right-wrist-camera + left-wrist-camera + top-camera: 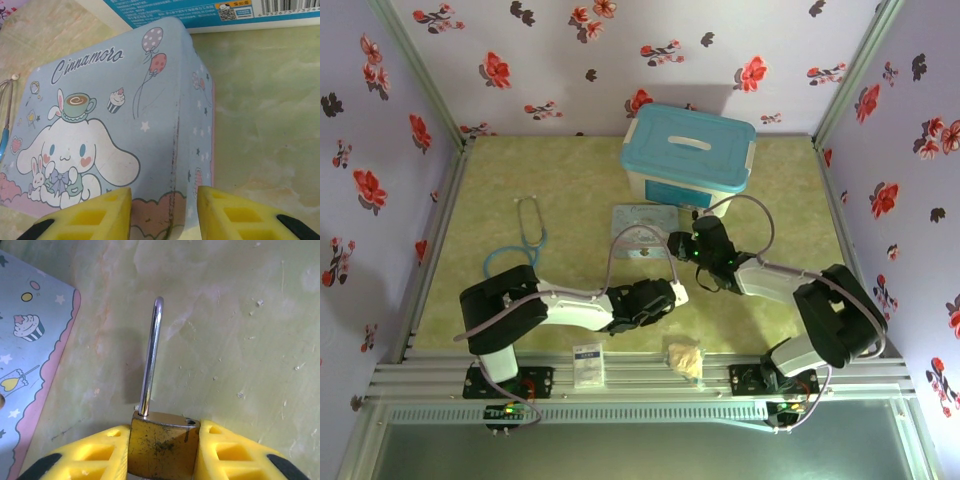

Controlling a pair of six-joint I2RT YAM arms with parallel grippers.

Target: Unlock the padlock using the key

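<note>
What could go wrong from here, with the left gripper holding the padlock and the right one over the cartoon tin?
1. The left gripper grips the padlock only by its brass sides, so a push during unlocking could twist it or make it slip.
2. The right gripper is open with nothing between its fingers, close over the cartoon tin. Closing or descending here could catch the tin instead.

A cartoon tin lies near the blue-lidded box, with a stethoscope further left.
</note>
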